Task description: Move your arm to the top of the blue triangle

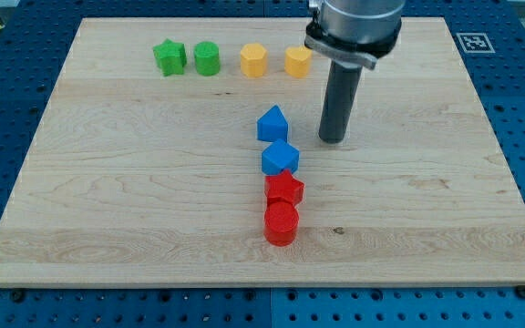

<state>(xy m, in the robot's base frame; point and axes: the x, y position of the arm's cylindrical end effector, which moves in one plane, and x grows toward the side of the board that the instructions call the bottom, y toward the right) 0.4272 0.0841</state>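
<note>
A blue triangle-like block [272,123] stands near the board's middle. Just below it sits a second blue block [280,158], cube-like. My tip [334,140] rests on the board to the right of the blue triangle, about level with its lower edge, apart from it by a short gap. The rod rises from the tip to the arm's grey end at the view's top.
A red star [284,189] and a red cylinder [280,223] continue the column below the blue blocks. Along the top are a green star [169,56], a green cylinder [207,58] and two yellow blocks [254,60] [298,62]. The wooden board [108,182] ends at blue pegboard.
</note>
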